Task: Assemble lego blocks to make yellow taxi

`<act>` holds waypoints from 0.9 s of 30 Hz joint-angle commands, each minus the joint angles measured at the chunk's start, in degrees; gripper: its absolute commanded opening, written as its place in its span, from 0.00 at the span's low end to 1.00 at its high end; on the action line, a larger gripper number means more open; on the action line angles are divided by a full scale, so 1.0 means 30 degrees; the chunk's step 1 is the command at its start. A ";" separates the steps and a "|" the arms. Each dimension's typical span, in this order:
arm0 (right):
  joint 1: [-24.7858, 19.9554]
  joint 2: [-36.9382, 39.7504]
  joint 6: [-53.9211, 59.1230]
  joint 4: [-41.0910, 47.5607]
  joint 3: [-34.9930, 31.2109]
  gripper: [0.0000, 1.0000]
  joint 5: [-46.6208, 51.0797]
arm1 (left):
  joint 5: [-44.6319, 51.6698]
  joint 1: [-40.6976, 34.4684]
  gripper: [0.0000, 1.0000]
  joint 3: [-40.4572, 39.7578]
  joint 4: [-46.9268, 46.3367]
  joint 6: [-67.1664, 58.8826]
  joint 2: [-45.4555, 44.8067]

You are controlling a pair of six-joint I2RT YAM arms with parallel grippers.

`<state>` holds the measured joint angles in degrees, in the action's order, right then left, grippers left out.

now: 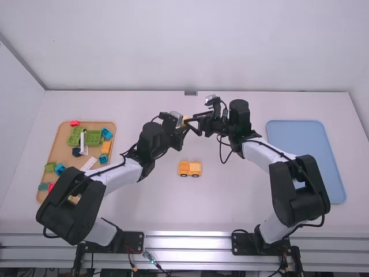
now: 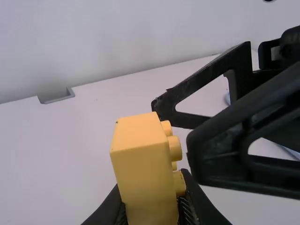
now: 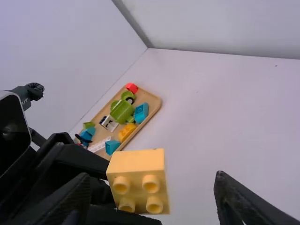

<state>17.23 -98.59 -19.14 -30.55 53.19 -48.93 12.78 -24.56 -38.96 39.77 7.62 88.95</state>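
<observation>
- Left pincer (image 2: 152,208) pinches yellow block (image 2: 140,164); right pincer (image 3: 152,192), spread, faces its studs.
- Step in hand, as judged: mid-air handover.
- Next requires right pincer aligned, closed, before left releases.

Pale walls (image 1: 184,46) stand behind and left of a white table (image 1: 230,199), metal rails (image 1: 187,241) edging its near side.

White tbl (image 1: 173,210), wooden tray (image 1: 59,145) on L, yellow wheeled piece (image 1: 189,168) nr ctr, blue tray (image 1: 298,138) on R
</observation>
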 commanded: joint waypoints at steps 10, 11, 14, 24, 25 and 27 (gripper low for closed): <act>0.1384 -0.0146 0.0393 -0.0051 0.0466 0.55 0.0466 | -0.0044 -0.0080 0.02 -0.0342 -0.0102 0.0102 0.0087; 0.1421 -0.0146 0.0393 -0.0022 0.0466 0.52 0.0481 | 0.0087 -0.0066 0.02 -0.0328 -0.0102 0.0102 0.0087; 0.1392 -0.0146 0.0393 -0.0007 0.0466 0.42 0.0474 | 0.0051 -0.0066 0.02 -0.0299 -0.0095 0.0168 0.0087; 0.1421 -0.0146 0.0393 -0.0015 0.0466 0.12 0.0430 | -0.0058 -0.0073 0.08 -0.0299 -0.0080 0.0189 0.0087; 0.1413 -0.0146 0.0393 -0.0095 0.0466 0.09 0.0481 | -0.0066 -0.0066 0.15 -0.0299 -0.0080 0.0306 0.0087; 0.1384 -0.0146 0.0466 -0.0240 0.0466 0.05 0.0874 | -0.0066 -0.0073 0.68 -0.0299 -0.0087 0.0663 0.0087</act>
<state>20.60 -98.61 -16.93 -30.65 53.41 -44.77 12.82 -24.56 -38.96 39.42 8.16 88.92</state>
